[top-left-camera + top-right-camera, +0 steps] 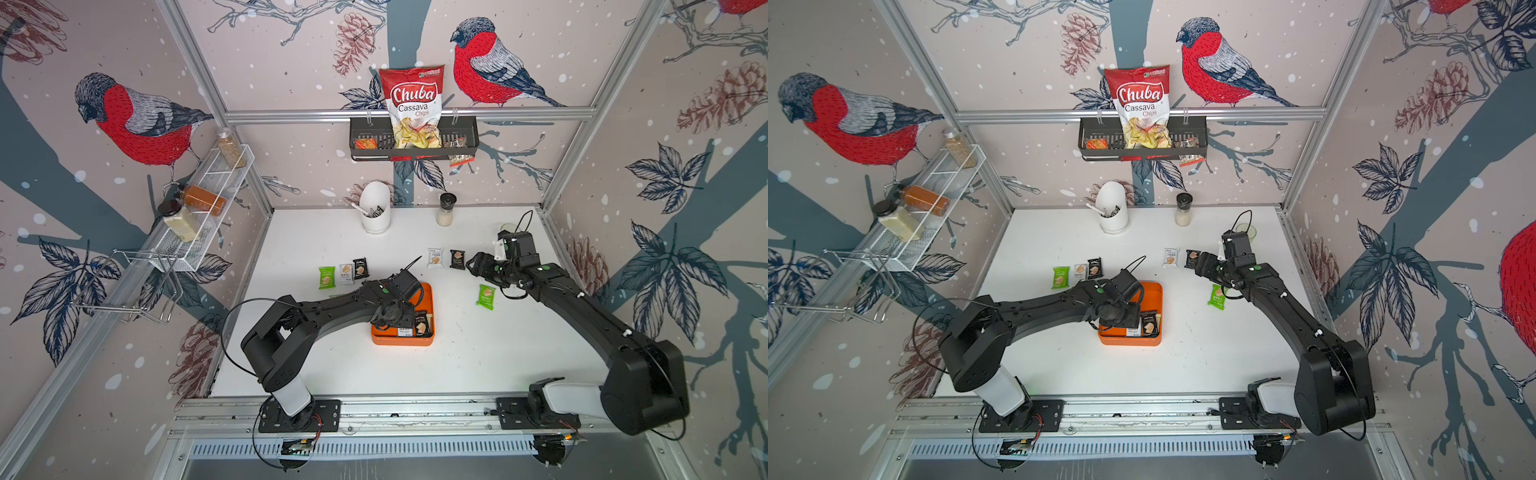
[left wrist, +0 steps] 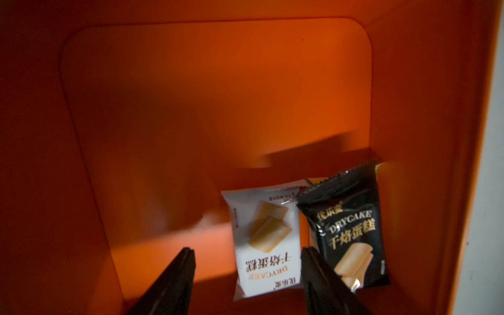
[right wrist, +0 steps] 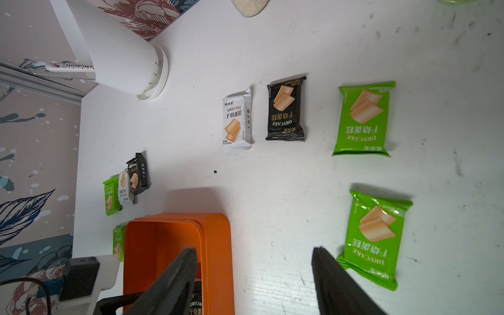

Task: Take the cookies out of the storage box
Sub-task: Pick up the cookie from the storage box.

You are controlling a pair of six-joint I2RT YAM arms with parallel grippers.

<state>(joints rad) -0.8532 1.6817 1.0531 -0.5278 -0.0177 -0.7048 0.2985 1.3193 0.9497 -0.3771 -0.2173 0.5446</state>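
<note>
The left gripper point(image 2: 248, 249) is open inside the storage box point(image 2: 191, 109), around a white cookie packet point(image 2: 266, 240), with a black packet point(image 2: 351, 231) beside it. From above, the left arm point(image 1: 332, 305) hides much of the box. The right gripper point(image 3: 254, 249) is open and empty.

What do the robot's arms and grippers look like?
The left arm and right arm are black links with a white segment at the base, a green dot near the wrist and black cables. The left gripper and right gripper have flat tapered black fingers.
</note>
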